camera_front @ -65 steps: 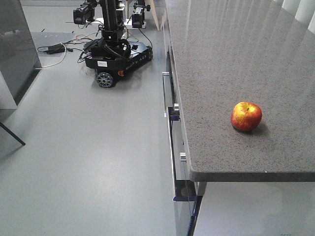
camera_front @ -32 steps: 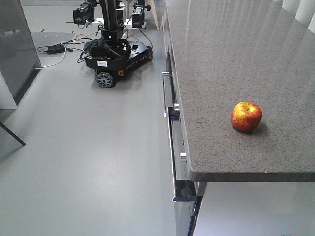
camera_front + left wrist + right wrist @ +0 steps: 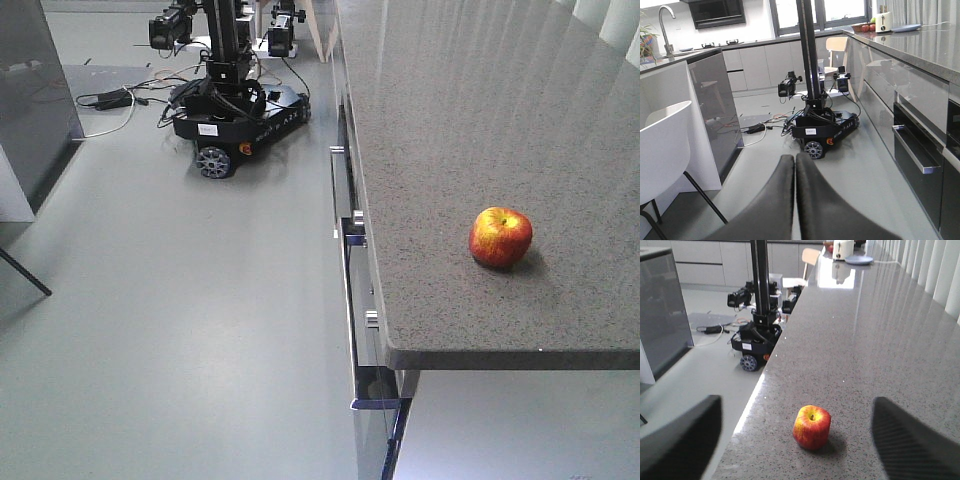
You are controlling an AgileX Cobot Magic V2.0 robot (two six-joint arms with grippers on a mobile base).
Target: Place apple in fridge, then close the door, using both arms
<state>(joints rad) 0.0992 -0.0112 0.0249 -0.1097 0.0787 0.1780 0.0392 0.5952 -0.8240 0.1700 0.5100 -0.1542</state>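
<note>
Apple awaits pickup: a red-and-yellow apple (image 3: 501, 237) sits alone on the speckled grey tabletop (image 3: 450, 110), at about four o'clock in the front view and close to the tabletop's end, stem dimple up. In the right wrist view the right end effector (image 3: 796, 402) is spread wide and grips nothing. Its two dark fingers (image 3: 685, 445) flank the apple, which lies toward six o'clock, a little right of the midline and untouched. The left end effector (image 3: 794, 159), seen above the floor, has its fingers pressed together with nothing between them. A tall dark grey panel (image 3: 30, 90) at ten o'clock may be the fridge; its inside cannot be seen.

The step in hand appears to be the reach for the fruit. Done well, it calls for shifting the right arm slightly toward three o'clock to centre the apple, then lowering until the fingers bracket its widest band and closing gently. A round fruit is likely to roll if one finger lands first, and the tabletop's edge lies toward nine o'clock.
</note>
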